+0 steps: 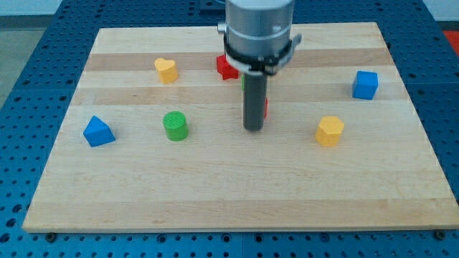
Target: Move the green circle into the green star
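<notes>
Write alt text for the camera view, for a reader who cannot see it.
My tip rests near the middle of a wooden board, to the view's right of the green cylinder. Around it sit a yellow heart, a blue triangular block, a blue cube, a yellow block and a red block, half hidden; the green star cannot be made out.

A pale wooden board point(237, 193) is seen resting on a blue perforated surface point(21, 64). Near its left edge a blue triangle point(97, 132) is placed, with a green circle point(175, 125) beside it. A yellow heart point(166, 70) and a red block point(226, 67) are set toward the top edge. A blue cube point(365, 84) and a yellow hexagon point(329, 131) are found toward the right edge.
</notes>
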You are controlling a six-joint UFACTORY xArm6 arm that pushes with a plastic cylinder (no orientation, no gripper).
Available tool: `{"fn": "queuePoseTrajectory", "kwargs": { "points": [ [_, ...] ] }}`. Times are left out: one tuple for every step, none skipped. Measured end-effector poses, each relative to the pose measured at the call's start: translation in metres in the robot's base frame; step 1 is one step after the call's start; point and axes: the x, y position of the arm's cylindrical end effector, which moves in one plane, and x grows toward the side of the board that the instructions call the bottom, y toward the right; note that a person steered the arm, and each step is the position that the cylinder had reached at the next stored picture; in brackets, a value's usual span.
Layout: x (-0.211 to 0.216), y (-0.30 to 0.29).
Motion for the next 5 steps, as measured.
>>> {"fn": "queuePoseTrajectory", "kwargs": {
  "points": [
    [-0.04, 0.0],
    [-0.028, 0.0],
    [0.019, -0.014],
    [0.094, -0.068],
    [0.12, -0.14]
  ]
}}
